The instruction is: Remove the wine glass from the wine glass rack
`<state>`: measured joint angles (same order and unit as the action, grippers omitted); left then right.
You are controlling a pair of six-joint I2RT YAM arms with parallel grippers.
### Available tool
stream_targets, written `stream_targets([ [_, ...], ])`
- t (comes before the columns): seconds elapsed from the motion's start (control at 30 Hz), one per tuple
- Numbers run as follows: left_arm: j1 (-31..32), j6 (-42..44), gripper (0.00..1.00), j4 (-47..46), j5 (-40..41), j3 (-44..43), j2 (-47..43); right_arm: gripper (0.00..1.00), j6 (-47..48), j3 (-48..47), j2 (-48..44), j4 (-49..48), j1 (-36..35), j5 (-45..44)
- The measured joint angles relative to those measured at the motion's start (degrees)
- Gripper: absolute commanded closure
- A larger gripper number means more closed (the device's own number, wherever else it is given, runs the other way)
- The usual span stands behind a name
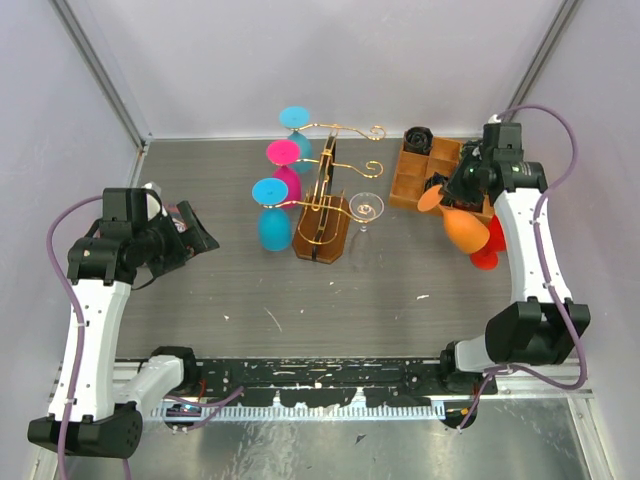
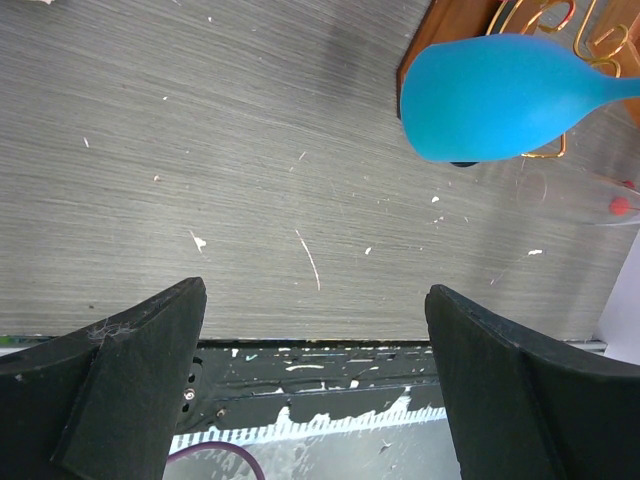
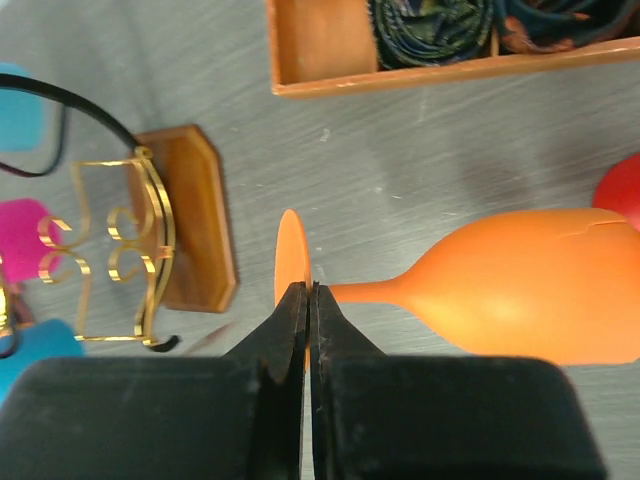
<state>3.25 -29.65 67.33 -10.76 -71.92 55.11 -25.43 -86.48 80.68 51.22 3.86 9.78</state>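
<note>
The right claw [image 3: 308, 290] is pinched onto the foot of the orange wine glass [image 3: 520, 285], clear of the wine glass rack [image 3: 150, 240] ahead-left; the overhead view shows this grip. The left claw [image 2: 315, 295] stands apart and empty, with a blue glass [image 2: 490, 95] ahead-right.

The right wrist view cuts the red glass [image 3: 622, 190] at its right edge and the tray [image 3: 420, 78] at the top. From above, the orange glass [image 1: 466, 230] and right arm [image 1: 525, 240] hide most of the red glass. In the left wrist view the blue glass [image 2: 495, 100] covers most of the rack [image 2: 455, 18], and the clear glass [image 2: 585, 195] is a faint blur.
</note>
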Motion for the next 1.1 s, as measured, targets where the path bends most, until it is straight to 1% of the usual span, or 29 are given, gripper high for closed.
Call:
stream_targets([
  [0.13,0.0,0.0,0.02,0.0,-0.1,0.0,0.0,0.99,3.0,-0.1,2.5,2.2,-2.5,-5.8],
  [0.3,0.0,-0.1,0.01,0.0,-0.1,0.0,-0.3,0.99,6.7,-1.2,6.0,3.2,-6.1,-10.4],
  [0.73,0.0,-0.2,0.02,0.1,-0.2,0.0,-0.6,0.99,13.1,-1.2,8.9,1.4,-8.7,-12.9],
  [0.97,0.0,-0.5,0.02,0.0,-0.8,0.0,-0.7,0.99,15.2,-0.2,11.2,0.4,-14.4,-18.3],
  [1.1,0.0,-0.5,0.01,0.0,-0.8,0.0,-0.7,0.99,16.1,1.5,12.5,-0.5,-18.0,-24.1],
])
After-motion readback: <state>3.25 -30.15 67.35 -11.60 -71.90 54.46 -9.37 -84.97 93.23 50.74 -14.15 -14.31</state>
